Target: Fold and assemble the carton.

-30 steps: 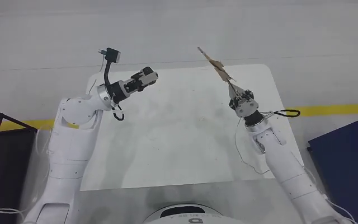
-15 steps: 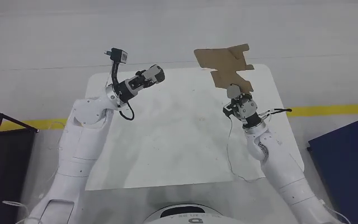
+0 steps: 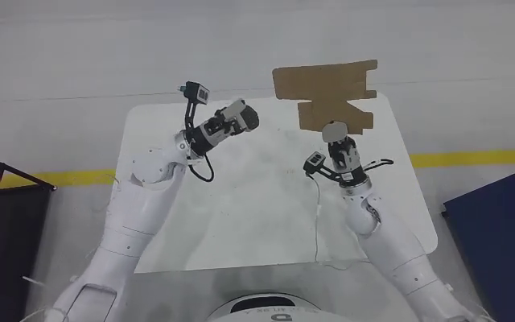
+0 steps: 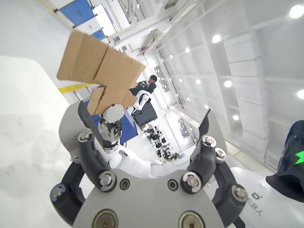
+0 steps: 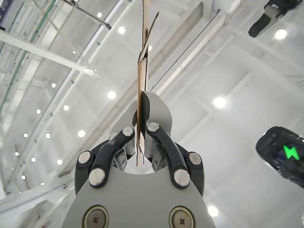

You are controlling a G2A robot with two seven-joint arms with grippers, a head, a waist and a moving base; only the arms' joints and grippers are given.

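Observation:
A flat, unfolded brown carton (image 3: pixel 326 92) is held up in the air above the far right part of the white table (image 3: pixel 241 209), its broad face turned up toward the top view. My right gripper (image 3: pixel 334 133) is shut on its lower edge; the right wrist view has the carton (image 5: pixel 143 72) edge-on, pinched between the pads of that gripper (image 5: pixel 142 100). My left gripper (image 3: pixel 241 117) hangs over the far middle of the table, left of the carton and apart from it. It (image 4: pixel 144 119) is open and holds nothing, with the carton (image 4: pixel 99 69) beyond its fingers.
A thin cable (image 3: pixel 320 217) trails from the right arm over the table. A yellow floor line (image 3: pixel 475 158) runs past both sides of the table. A blue object (image 3: pixel 492 221) stands off the right edge, a dark one (image 3: pixel 16 217) off the left.
The right arm swung the carton from edge-on to face-up and drew a little inward. The left arm moved rightward toward the carton, gripper still open.

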